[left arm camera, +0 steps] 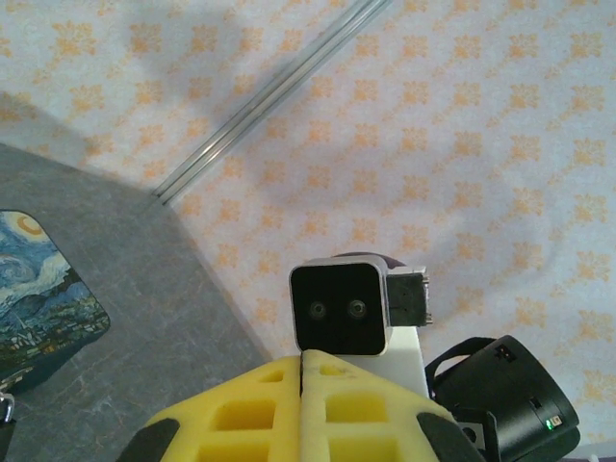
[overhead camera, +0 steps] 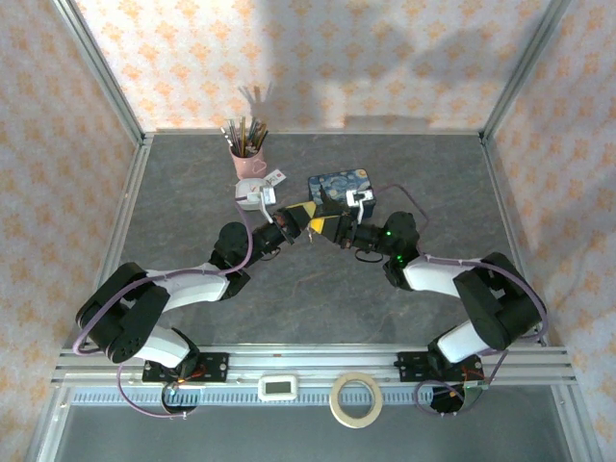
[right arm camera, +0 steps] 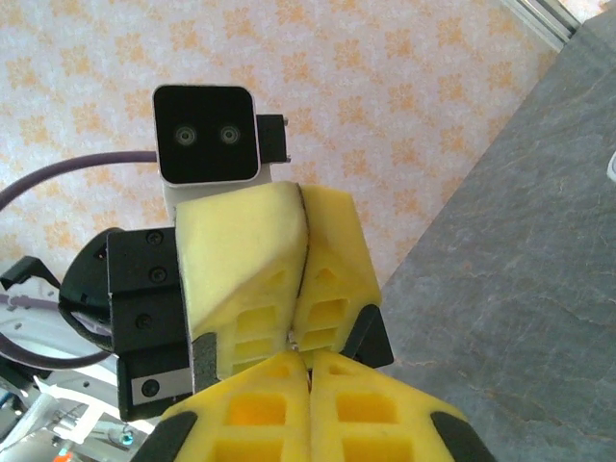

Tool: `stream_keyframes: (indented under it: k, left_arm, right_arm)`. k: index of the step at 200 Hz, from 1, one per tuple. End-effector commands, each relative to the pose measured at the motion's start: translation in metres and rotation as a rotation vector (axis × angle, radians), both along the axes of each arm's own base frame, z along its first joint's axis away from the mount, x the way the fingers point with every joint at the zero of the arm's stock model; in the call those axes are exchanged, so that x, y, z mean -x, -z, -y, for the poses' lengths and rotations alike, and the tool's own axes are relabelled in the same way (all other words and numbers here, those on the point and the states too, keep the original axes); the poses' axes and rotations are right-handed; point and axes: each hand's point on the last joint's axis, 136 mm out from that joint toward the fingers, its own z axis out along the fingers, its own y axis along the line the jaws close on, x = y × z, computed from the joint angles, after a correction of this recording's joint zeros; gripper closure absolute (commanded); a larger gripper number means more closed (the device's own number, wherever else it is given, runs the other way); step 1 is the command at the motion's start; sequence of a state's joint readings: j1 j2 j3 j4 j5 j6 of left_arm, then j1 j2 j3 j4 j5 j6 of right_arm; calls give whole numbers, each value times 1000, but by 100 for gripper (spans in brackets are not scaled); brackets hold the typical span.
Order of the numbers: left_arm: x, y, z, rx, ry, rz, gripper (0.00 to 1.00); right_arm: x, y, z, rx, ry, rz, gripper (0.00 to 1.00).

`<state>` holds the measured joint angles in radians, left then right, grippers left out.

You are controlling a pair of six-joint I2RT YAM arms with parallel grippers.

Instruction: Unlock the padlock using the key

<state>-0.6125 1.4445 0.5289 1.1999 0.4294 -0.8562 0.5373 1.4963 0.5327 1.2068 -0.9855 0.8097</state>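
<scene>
While tips meet, left claw (overhead camera: pixel 304 214) closed, right claw (overhead camera: pixel 323 227) closed (tag (overhead camera: pixel 276 177) print unreadable)

We saw two arms of glossy black joints and white links, the left arm (overhead camera: pixel 192 285) and right arm (overhead camera: pixel 430 274), each trailing a purplish-grey cable (right arm camera: pixel 67 168). The left gripper (overhead camera: pixel 309 218) and right gripper (overhead camera: pixel 318 227) wore yellow fingers (right arm camera: pixel 241 250) with rectangular recesses. Each wrist bore a white camera (right arm camera: pixel 207 135) with a square black face and two lenses, and a green light (overhead camera: pixel 388 232) glowed on the right arm.
</scene>
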Motion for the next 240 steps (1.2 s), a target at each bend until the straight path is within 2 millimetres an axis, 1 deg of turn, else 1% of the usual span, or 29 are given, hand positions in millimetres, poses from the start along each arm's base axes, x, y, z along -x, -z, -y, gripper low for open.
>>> stream_keyframes:
  k: [1,5,11,15,18,22,38,54,68,71,90,104,114,129,154,164,177,193,213,240]
  left_arm:
    - [2,-13,-4,65,-7,6,68]
    - [0,-12,-7,71,-21,-7,53]
    - [-3,-11,-13,86,-47,-34,33]
    - [-5,-10,-18,93,-65,-50,22]
    - [-7,-10,-22,98,-78,-64,18]
    - [-9,-10,-26,108,-94,-83,16]
    - [-22,-5,-41,113,-161,-174,17]
    - [-33,-3,-47,77,-220,-247,19]
    - [-41,4,-49,34,-260,-316,22]
    - [-42,6,-49,26,-267,-332,23]
    - [-46,16,-49,-1,-286,-404,29]
    - [-47,19,-43,3,-265,-438,30]
    - [-48,20,-41,13,-253,-459,30]
    - [-49,24,-40,30,-252,-486,30]
    - [-50,28,-39,61,-251,-517,30]
    - [-50,30,-37,75,-246,-528,32]
    - [-51,33,-36,84,-240,-540,37]
    - [-51,37,-37,83,-245,-552,38]
    - [-50,42,-37,92,-246,-569,38]
    - [-49,42,-33,134,-216,-578,38]
  right_arm:
    - [5,-11,-4,-16,-26,55,100]
    - [3,-9,-5,-2,-20,58,100]
    - [1,-7,-5,23,-10,68,100]
    - [0,-4,-5,45,-5,74,100]
    - [-1,-3,-6,63,2,81,100]
    - [-3,-1,-6,87,10,89,100]
    - [-12,5,-4,186,57,125,100]
    - [-20,7,-3,273,87,167,100]
    - [-28,8,-2,346,105,198,100]
    - [-30,13,-1,373,111,189,100]
    - [-46,22,3,505,162,192,100]
    - [-54,29,6,606,210,230,100]
    - [-62,31,10,690,287,285,100]
    - [-64,28,12,782,373,397,100]
    - [-64,16,15,831,487,537,100]
    - [-63,13,15,857,524,588,100]
    - [-63,10,15,890,579,633,100]
    - [-62,7,17,915,636,672,100]
    - [-58,7,15,918,669,716,100]
    - [-53,9,7,900,650,750,100]
